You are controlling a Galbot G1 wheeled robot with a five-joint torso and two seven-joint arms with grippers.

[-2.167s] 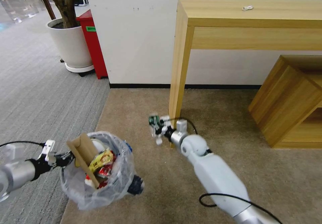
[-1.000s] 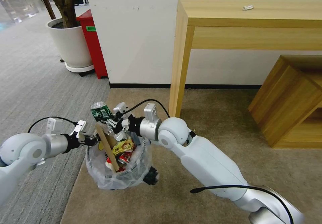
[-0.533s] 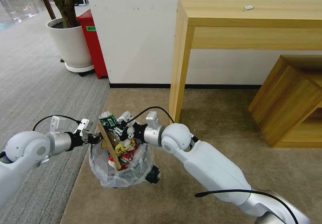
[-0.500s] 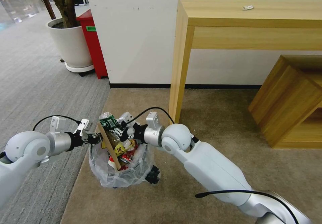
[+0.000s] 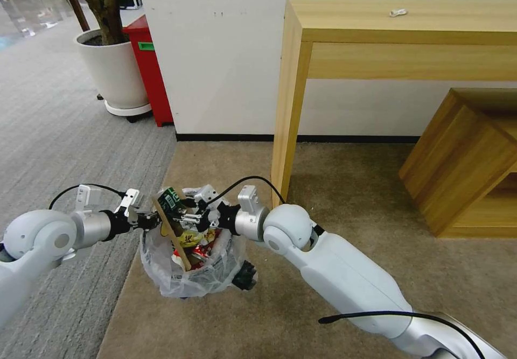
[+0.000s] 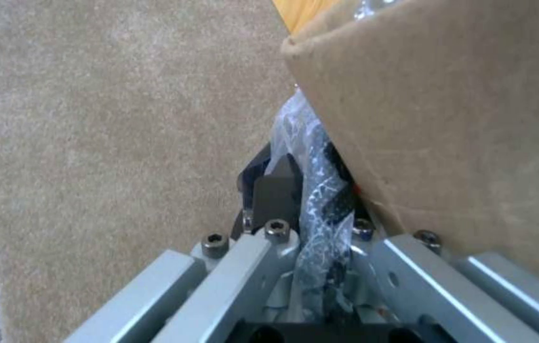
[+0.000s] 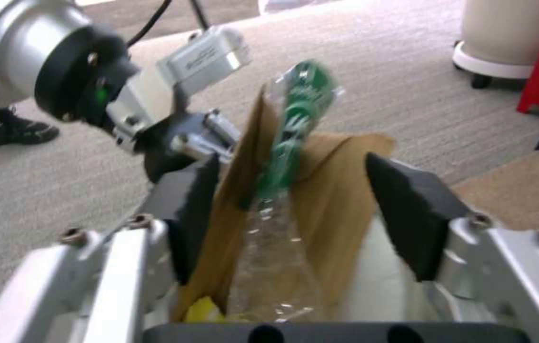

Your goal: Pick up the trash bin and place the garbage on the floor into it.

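Bin: the trash bin (image 5: 189, 273) is small, round and dark, lined with a thin wrinkled clear bag; it hangs tilted above the edge of the beige carpet (image 5: 344, 197), in front of me, low and to the left.
Bin content: a stiff brown cardboard strip (image 5: 171, 232) stands slanted out of it, with red and yellow wrappers (image 5: 195, 240) under it.
Bottle: a clear crumpled plastic bottle (image 7: 279, 190) with a green label lies on top of the garbage, leaning on the cardboard.
My left pincer: my left gripper (image 5: 144, 220) is pressed together on the bin rim, with the plastic bag pinched between the fingers (image 6: 263, 247).
My right pincer: my right gripper (image 5: 195, 218) is over the bin mouth, fingers spread; the black pads (image 7: 188, 209) stand on both sides of the bottle, apart from it.
Floor: short beige pile under the bin; beside it on the left, a grey ribbed carpet (image 5: 59, 143).
Furniture: a light wooden table (image 5: 388, 30) with a smooth top stands at the white wall (image 5: 215, 52); a low wooden cabinet (image 5: 463, 160) is at the right.
Corner: a round white plant pot (image 5: 114, 71) and a red box (image 5: 149, 71) beside it.
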